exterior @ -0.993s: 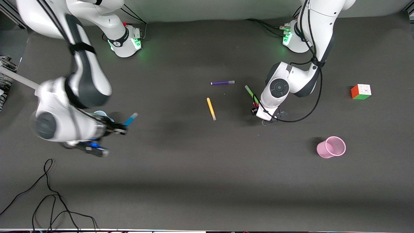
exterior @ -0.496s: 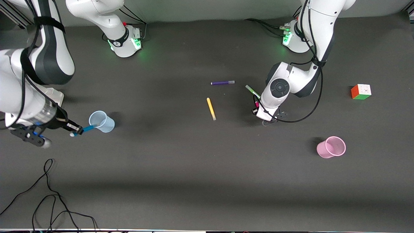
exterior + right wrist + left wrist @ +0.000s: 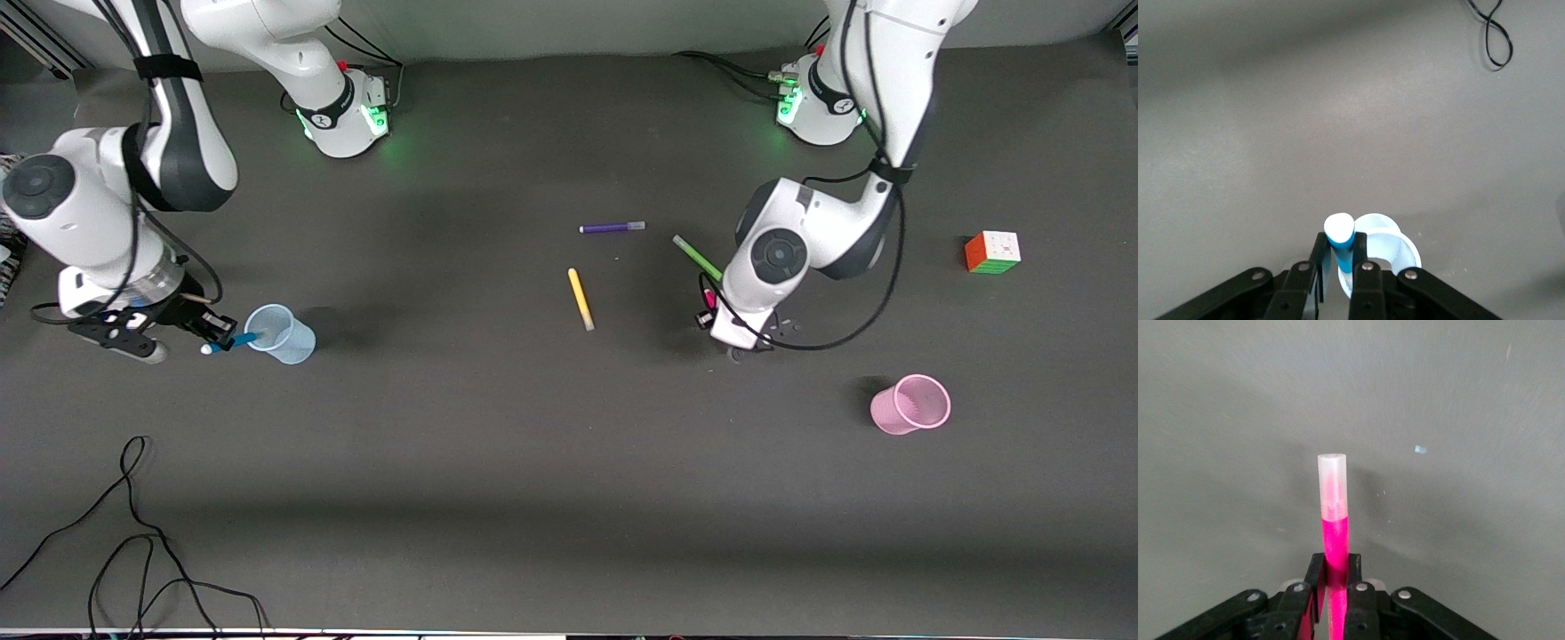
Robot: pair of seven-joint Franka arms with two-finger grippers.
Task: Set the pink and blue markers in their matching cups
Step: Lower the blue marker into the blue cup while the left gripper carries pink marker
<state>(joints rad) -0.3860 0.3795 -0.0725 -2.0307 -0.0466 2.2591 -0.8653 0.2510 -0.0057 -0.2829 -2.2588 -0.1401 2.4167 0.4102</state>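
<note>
My right gripper is shut on the blue marker beside the pale blue cup at the right arm's end of the table. The marker's tip reaches over the cup's rim. In the right wrist view the blue marker stands between the fingers with the blue cup just past them. My left gripper is shut on the pink marker and holds it above the table's middle. The pink marker with its pale cap stands in the middle of the left wrist view. The pink cup stands toward the left arm's end.
A green pen lies by the left gripper. A yellow pen and a purple pen lie mid-table. A colour cube sits at the left arm's end. A black cable lies loose near the front camera.
My right arm has swung round and brought the blue marker's tip to the blue cup's rim. My left gripper has lifted the pink marker slightly and shifted toward the front camera.
</note>
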